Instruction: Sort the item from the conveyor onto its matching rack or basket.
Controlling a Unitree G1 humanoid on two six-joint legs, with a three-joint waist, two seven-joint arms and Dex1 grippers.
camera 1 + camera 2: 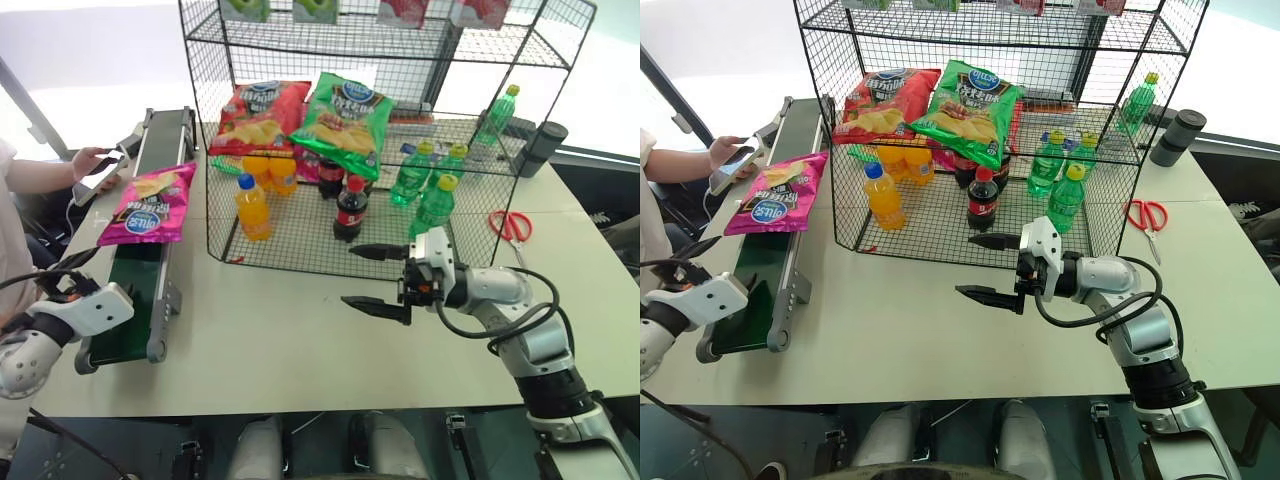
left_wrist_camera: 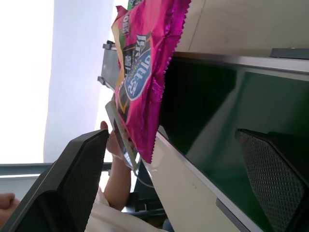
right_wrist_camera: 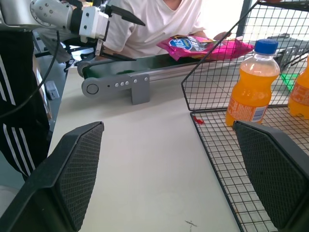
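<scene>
The rack (image 1: pixel 400 150) stands at the back of the table (image 1: pixel 300 350), its middle shelf holding a red bag and a green bag, its lower tier crowded with orange bottles (image 1: pixel 253 207), cola bottles (image 1: pixel 349 210) and green bottles (image 1: pixel 433 205). The conveyor (image 1: pixel 150 270) runs along the table's left edge, and the pink bag (image 1: pixel 150 205) lies across the belt halfway along, overhanging the rail. The left gripper (image 1: pixel 685 258) hangs at the belt's near end, fingers apart, short of the bag. The right gripper (image 1: pixel 375 280) hovers over bare tabletop before the rack, fingers spread wide, holding nothing. A person's hand (image 1: pixel 88 160) holds a phone (image 1: pixel 95 180) beside the conveyor. Scissors (image 1: pixel 512 225) lie right of the rack.
</scene>
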